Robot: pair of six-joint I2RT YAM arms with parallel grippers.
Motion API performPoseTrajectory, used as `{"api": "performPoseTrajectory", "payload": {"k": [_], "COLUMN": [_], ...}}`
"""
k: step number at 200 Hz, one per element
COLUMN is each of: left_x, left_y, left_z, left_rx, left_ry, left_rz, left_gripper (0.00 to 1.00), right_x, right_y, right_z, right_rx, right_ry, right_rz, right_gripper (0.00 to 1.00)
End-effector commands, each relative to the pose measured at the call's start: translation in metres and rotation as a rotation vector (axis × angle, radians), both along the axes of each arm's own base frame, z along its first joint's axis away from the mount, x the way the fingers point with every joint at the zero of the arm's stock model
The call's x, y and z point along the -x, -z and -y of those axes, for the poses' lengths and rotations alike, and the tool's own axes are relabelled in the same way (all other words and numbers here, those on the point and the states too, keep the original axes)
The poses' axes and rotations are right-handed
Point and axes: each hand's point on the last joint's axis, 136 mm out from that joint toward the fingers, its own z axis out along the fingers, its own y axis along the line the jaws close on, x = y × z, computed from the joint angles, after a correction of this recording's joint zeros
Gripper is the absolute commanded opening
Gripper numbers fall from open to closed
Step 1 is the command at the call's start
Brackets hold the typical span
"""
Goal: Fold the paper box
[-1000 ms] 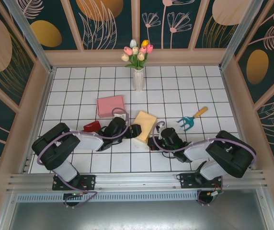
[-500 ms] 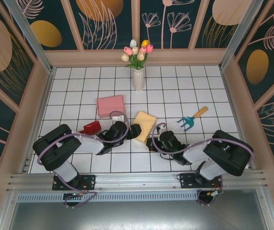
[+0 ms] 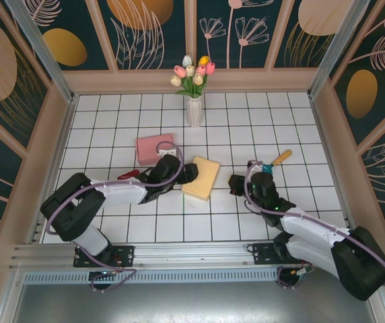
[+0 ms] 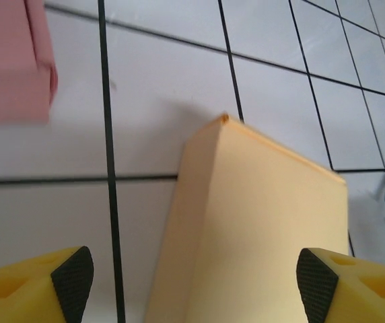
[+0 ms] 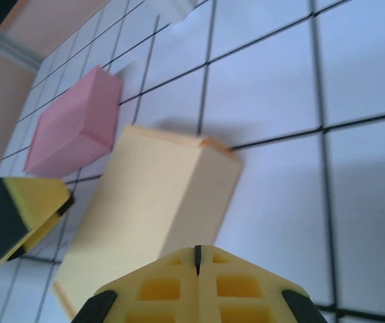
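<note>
Yellow paper box (image 3: 201,177) lies flat just ahead of the left gripper (image 3: 190,173) from above; the right gripper (image 3: 235,183) sits apart to its right, jaws unclear. Left wrist: fingers (image 4: 71,277) spread wide, box between them, its near end cut off. Right wrist: fingers (image 5: 152,289) pressed together, box just ahead, pink box (image 5: 78,121) beyond.

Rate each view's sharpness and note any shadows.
Top external: sharp, evenly lit, only faint shadows. Left wrist: yellow box crisp, with a soft shadow at its far corner; pink box blurred. Right wrist: whole frame soft, grid lines smeared, both boxes fuzzy-edged.
</note>
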Motion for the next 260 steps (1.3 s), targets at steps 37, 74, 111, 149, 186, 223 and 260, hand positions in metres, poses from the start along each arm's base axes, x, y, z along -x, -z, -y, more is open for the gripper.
{"api": "performPoseTrajectory", "payload": {"k": [37, 74, 111, 149, 186, 223, 260], "left_x": [-0.042, -0.055, -0.054, -0.045, -0.041, -0.049, -0.003], "left_y": [0.010, 0.028, 0.033, 0.034, 0.014, -0.017, -0.025], "left_z": [0.036, 0.048, 0.066, 0.086, 0.087, 0.017, -0.046], "left_rx": [-0.141, -0.153, -0.093, 0.012, 0.048, -0.109, 0.038], "left_ry": [0.100, 0.098, 0.154, 0.217, 0.237, -0.045, -0.269], "left_rz": [0.020, -0.014, -0.032, -0.066, -0.034, 0.028, -0.027], "left_gripper": [0.83, 0.83, 0.83, 0.82, 0.82, 0.85, 0.86], "right_x": [-0.034, -0.048, -0.055, -0.062, -0.059, -0.050, -0.045], "right_y": [0.007, 0.027, 0.044, 0.043, 0.044, 0.034, -0.010], "right_z": [-0.006, -0.017, -0.025, -0.048, -0.050, 0.005, -0.001], "right_rx": [0.042, 0.038, 0.022, -0.043, 0.022, 0.338, 0.422], "right_ry": [-0.093, -0.111, -0.123, -0.162, -0.157, 0.001, -0.083], "right_rz": [-0.064, -0.109, -0.140, -0.121, -0.140, -0.097, 0.043], "right_gripper": [0.00, 0.00, 0.00, 0.00, 0.03, 0.20, 0.45]}}
